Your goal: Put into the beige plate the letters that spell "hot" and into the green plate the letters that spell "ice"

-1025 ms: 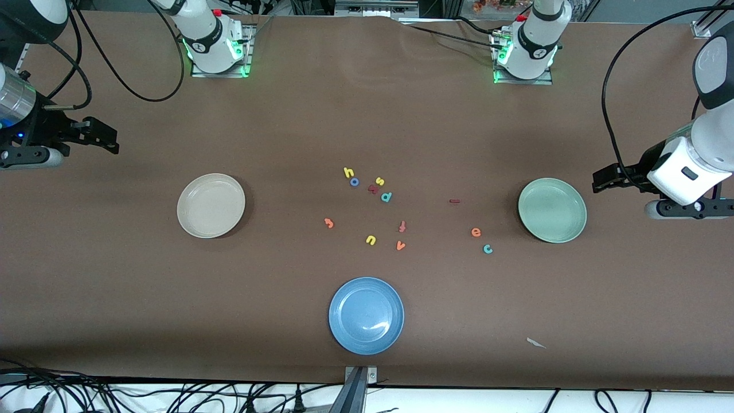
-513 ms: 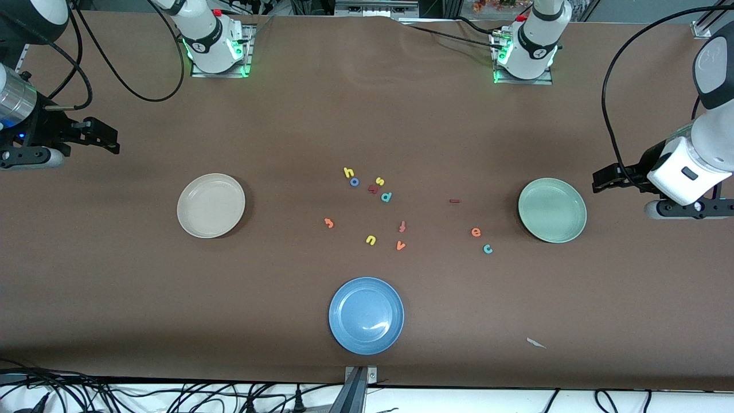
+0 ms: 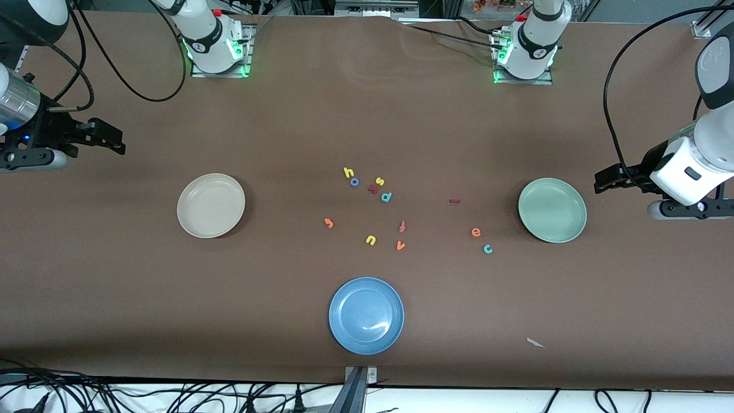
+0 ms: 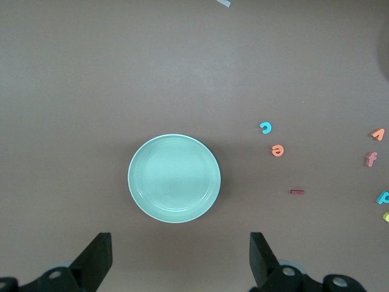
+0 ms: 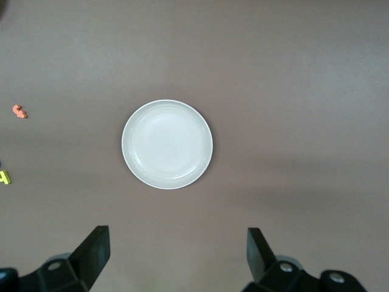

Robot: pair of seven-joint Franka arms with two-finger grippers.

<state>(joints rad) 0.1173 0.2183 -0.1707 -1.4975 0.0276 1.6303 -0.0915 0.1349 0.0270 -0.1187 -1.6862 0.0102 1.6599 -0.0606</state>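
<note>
So the right end effector (image 3: 117, 143) hangs over the counter (image 3: 287, 115) out at the right arm's end, fingers (image 5: 94, 249) spread wide with nothing in them. The beige plate (image 3: 211, 205) sits on the counter near it.

In the middle is the letter pile: yellow h (image 3: 348, 171) touching the blue o (image 3: 354, 182), and the orange t (image 3: 328, 222) nearer the front camera, toward the beige plate. The blue plate (image 3: 366, 315) is nearest the camera.

Toward the left arm's end: dark red i (image 3: 455, 201), orange e (image 3: 476, 232), then teal c (image 3: 487, 248) just beside it, and the green plate (image 3: 552, 210). The left end effector (image 3: 602, 180) hangs just beside that plate, wide open, holding nothing.
</note>
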